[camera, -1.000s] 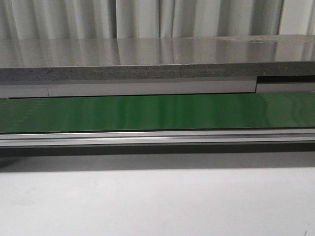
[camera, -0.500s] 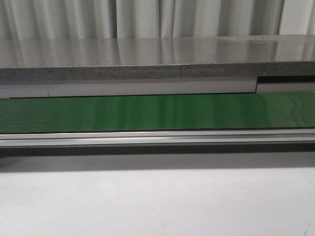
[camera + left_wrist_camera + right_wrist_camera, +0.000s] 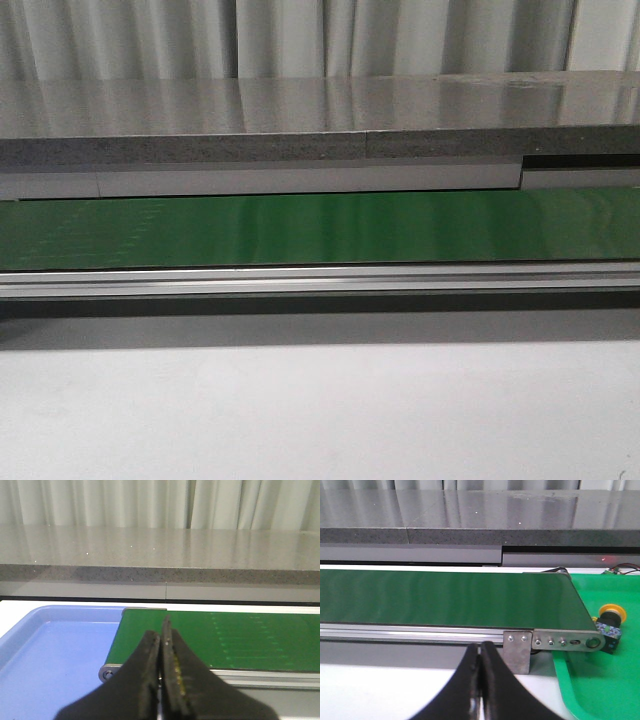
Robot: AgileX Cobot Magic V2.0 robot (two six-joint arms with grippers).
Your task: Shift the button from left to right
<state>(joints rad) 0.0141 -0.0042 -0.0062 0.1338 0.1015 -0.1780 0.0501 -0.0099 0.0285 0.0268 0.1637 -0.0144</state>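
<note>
The button, with an orange-yellow cap on a black body, lies in the green tray just past the right end of the green belt. My right gripper is shut and empty, in front of the belt's rail and to the left of the button. My left gripper is shut and empty, over the left end of the belt. In the front view the belt is bare and neither gripper nor button shows.
A blue tray lies at the belt's left end. A grey stone counter runs behind the belt, with curtains behind it. An aluminium rail edges the belt's front. White tabletop lies before it.
</note>
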